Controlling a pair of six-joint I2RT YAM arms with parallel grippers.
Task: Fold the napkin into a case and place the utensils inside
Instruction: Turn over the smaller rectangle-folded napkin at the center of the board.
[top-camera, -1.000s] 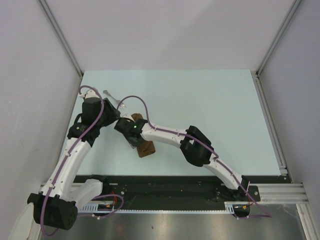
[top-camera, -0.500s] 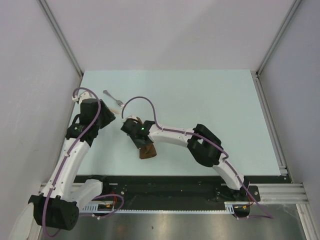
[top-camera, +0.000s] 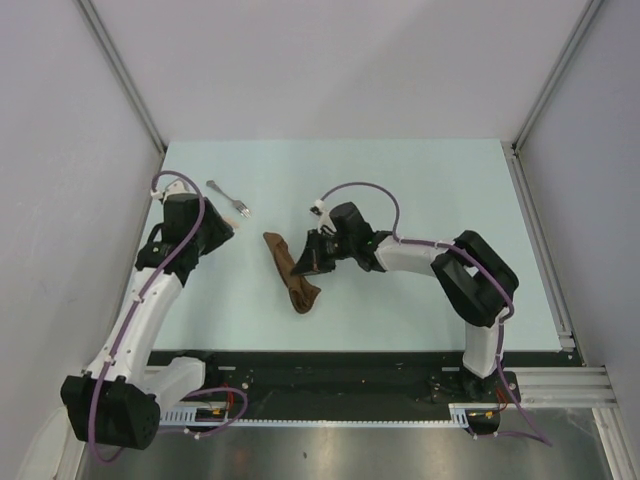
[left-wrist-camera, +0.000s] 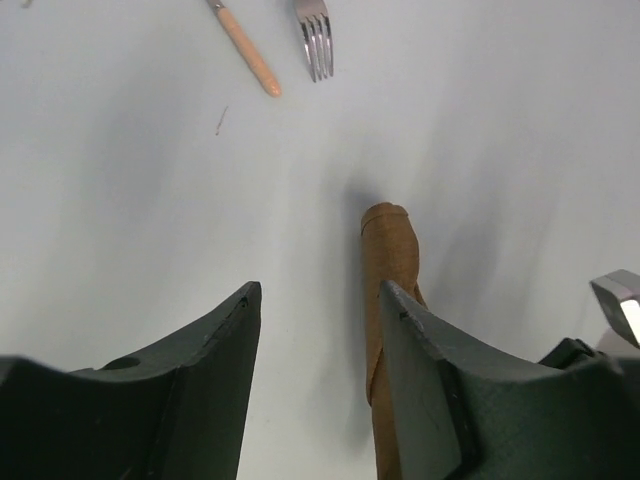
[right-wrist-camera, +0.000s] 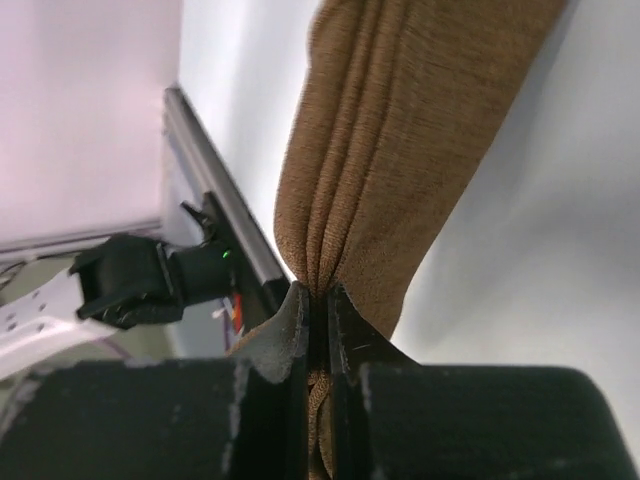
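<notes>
Swung away to the right since a second ago, the right gripper (top-camera: 303, 262) now sits at the right edge of the napkin (top-camera: 290, 272) instead of reaching across it, and its jaws have closed. In the right wrist view the right gripper (right-wrist-camera: 317, 300) is clenched on a gathered fold of the napkin (right-wrist-camera: 400, 150), with the cloth bunching into pleats just above the pinch. The napkin, half hidden under that arm before, now shows as a narrow, rumpled brown strip lying slantwise on the table (top-camera: 430, 200), in front of and between the two arms.

Pulled back a little to the left, the left gripper (top-camera: 222, 232) is near the strip's far end without touching it. Its wrist view shows the left gripper (left-wrist-camera: 320, 295) with jaws spread and nothing between them; the rolled end of the napkin (left-wrist-camera: 390, 245) lies just ahead of one finger and passes behind it. Farther out lie the fork (left-wrist-camera: 315, 40) and, beside it, the spoon (left-wrist-camera: 245, 45), of which only the pale orange handle shows. From above, the fork (top-camera: 228, 197) rests beyond the left gripper.
</notes>
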